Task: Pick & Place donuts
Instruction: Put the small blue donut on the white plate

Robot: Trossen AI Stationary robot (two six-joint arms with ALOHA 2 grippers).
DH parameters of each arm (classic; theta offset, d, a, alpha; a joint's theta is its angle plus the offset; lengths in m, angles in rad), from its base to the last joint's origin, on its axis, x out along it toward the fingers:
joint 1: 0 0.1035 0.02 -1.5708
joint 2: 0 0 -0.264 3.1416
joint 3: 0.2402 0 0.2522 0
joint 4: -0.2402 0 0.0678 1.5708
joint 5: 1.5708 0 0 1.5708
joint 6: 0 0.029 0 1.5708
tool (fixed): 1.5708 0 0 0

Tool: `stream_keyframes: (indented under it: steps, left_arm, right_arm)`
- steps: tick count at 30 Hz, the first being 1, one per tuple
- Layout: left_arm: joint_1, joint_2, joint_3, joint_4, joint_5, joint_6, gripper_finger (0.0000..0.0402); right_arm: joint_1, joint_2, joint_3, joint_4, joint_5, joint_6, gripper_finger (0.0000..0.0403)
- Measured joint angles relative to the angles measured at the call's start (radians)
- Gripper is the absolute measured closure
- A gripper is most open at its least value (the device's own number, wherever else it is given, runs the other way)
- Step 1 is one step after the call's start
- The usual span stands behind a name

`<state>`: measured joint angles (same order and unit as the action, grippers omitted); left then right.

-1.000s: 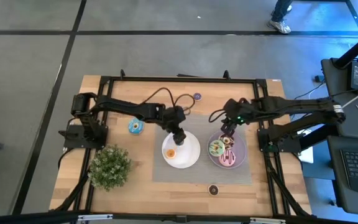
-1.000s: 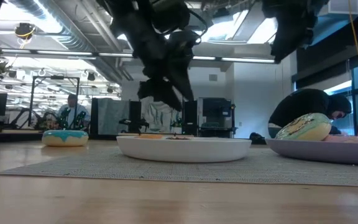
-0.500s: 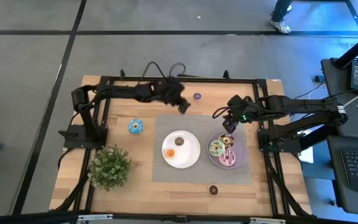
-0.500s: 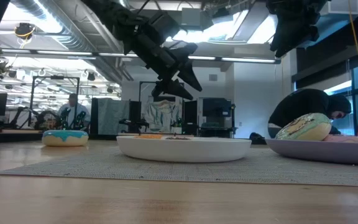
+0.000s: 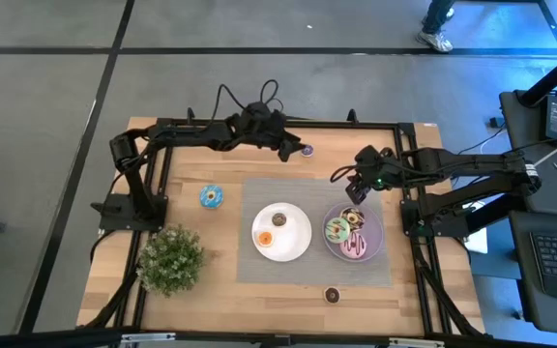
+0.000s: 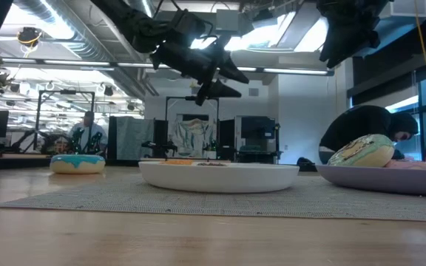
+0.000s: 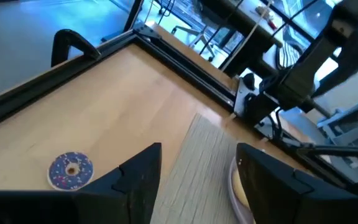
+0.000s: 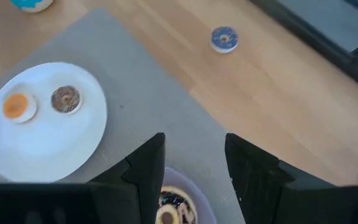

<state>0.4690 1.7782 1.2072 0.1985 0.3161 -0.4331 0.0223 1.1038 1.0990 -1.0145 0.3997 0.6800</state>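
My left gripper [image 5: 289, 148] is open and empty, held above the table's far edge beside a tiny purple donut [image 5: 307, 151], which lies flat on the wood and also shows in the left wrist view [image 7: 71, 169]. My right gripper [image 5: 356, 189] is open and empty above the far rim of the purple plate [image 5: 379, 235], which holds the green [image 5: 337, 230], pink [image 5: 356, 247] and brown sprinkled [image 5: 353, 218] donuts. The white plate [image 5: 298, 246] holds a tiny orange donut [image 5: 265, 237] and a tiny brown one [image 5: 278, 219]. A blue donut [image 5: 211, 197] lies on the wood at the left.
A grey mat [image 5: 249, 271] lies under both plates. A potted plant [image 5: 172, 259] stands at the near left. Another tiny brown donut [image 5: 332, 295] lies near the front edge. A black frame [image 5: 259, 123] rims the table. People show in the room behind.
My left gripper has risen from just above the white plate and swung toward the table's far edge, ending beside the tiny purple donut. The tiny brown donut on the white plate, hidden under the gripper before, is now in view.
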Motion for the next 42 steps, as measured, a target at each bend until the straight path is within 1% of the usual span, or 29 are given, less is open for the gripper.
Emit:
stream_keyframes:
  steps: [3, 9, 12, 17, 18, 20, 22, 24, 26, 29, 32, 35, 38, 40, 42]
  left_arm:
    - [-0.003, 0.0, 0.0, -0.016, 0.0, 0.036, 0.0179]
    - [0.008, 0.0, 0.0, 0.034, 0.001, 0.002, 0.0148]
    - [0.008, 0.001, 0.0, 0.03, -0.001, -0.059, 0.0146]
    - [-0.002, 0.001, 0.004, 0.013, -0.006, -0.073, 0.015]
    - [0.001, 0.001, 0.019, -0.02, -0.002, -0.083, 0.015]
    - [0.011, 0.001, 0.072, -0.136, -0.01, -0.085, 0.015]
    - [0.021, 0.003, 0.132, -0.285, -0.067, -0.044, 0.015]
    - [0.028, 0.022, 0.195, -0.377, -0.109, -0.025, 0.015]
    - [0.038, 0.046, 0.244, -0.415, -0.097, -0.039, 0.015]
    - [0.04, 0.087, 0.303, -0.429, -0.056, -0.051, 0.015]
    - [0.039, 0.136, 0.347, -0.444, -0.047, -0.056, 0.015]
    - [0.04, 0.182, 0.391, -0.508, -0.028, -0.074, 0.015]
    - [0.044, 0.223, 0.433, -0.621, -0.111, -0.053, 0.015]
    - [0.045, 0.253, 0.446, -0.652, -0.2, -0.038, 0.015]
    - [0.046, 0.279, 0.454, -0.651, -0.243, -0.037, 0.015]
  right_arm:
    - [0.0, 0.0, 0.0, 0.0, 0.022, 0.0, 0.0233]
    - [0.0, 0.0, 0.0, 0.0, 0.026, 0.001, 0.0233]
    - [0.0, 0.0, 0.0, -0.001, 0.026, 0.026, 0.0233]
    - [0.0, 0.0, 0.0, -0.006, 0.026, 0.046, 0.0233]
    - [0.0, 0.0, 0.0, -0.006, 0.026, 0.046, 0.0233]
    - [0.0, 0.0, 0.0, -0.007, 0.026, 0.045, 0.0233]
    - [0.0, 0.0, 0.0, -0.007, 0.026, 0.045, 0.0233]
    - [0.0, 0.0, 0.0, -0.007, 0.027, 0.045, 0.0233]
    - [0.0, 0.0, 0.0, -0.007, 0.037, 0.045, 0.0233]
    - [0.0, 0.0, 0.0, -0.006, 0.059, 0.048, 0.0233]
    - [0.0, 0.0, 0.0, 0.0, 0.058, 0.05, 0.0233]
    - [0.0, 0.0, 0.0, 0.004, 0.057, 0.068, 0.0233]
    - [0.0, 0.0, 0.0, 0.003, 0.055, 0.078, 0.0233]
    - [0.0, 0.0, 0.0, 0.003, 0.054, 0.079, 0.0233]
    - [0.0, 0.0, 0.0, 0.005, 0.054, 0.079, 0.0233]
